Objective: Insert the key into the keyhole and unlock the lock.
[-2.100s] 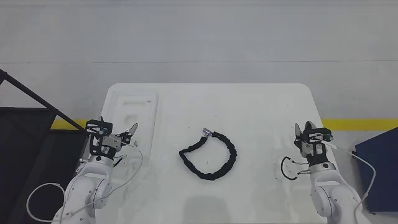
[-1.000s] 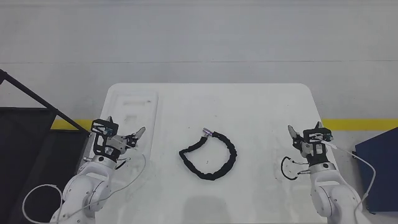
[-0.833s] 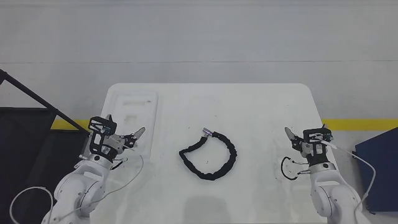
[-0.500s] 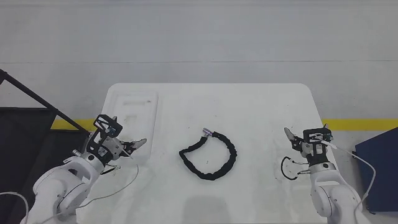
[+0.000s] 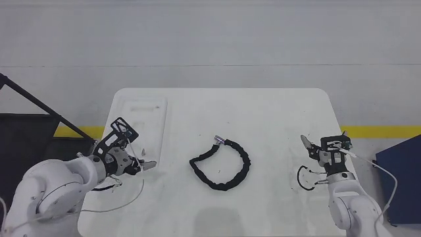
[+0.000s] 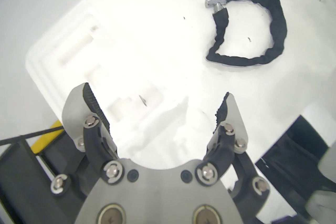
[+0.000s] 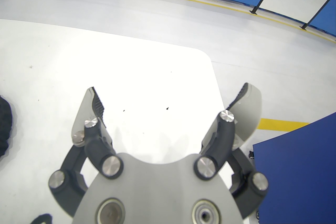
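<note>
- Black fabric sleeves the chain lock (image 5: 245,164), which lies flat in a loop at the middle of the white table (image 5: 283,115).
- Its two ends meet at a silver metal head (image 5: 218,137) on the loop's far left side.
- From the left wrist, the chain lock (image 6: 281,25) and its metal head (image 6: 214,2) sit well apart from the fingertips.
- A white foam tray (image 5: 141,113) with moulded recesses lies along the table's left edge.
- One recess of the foam tray (image 6: 52,59) holds a small dark sliver (image 6: 143,100), too small to tell whether it is the key.
- The left gripper (image 5: 139,160) hangs over the near end of the tray. Its fingers are spread wide with nothing between them (image 6: 157,93).
- The right gripper (image 5: 322,138) sits above the table near its right edge, well apart from the lock. Its fingers are also spread and empty (image 7: 168,89).
</note>
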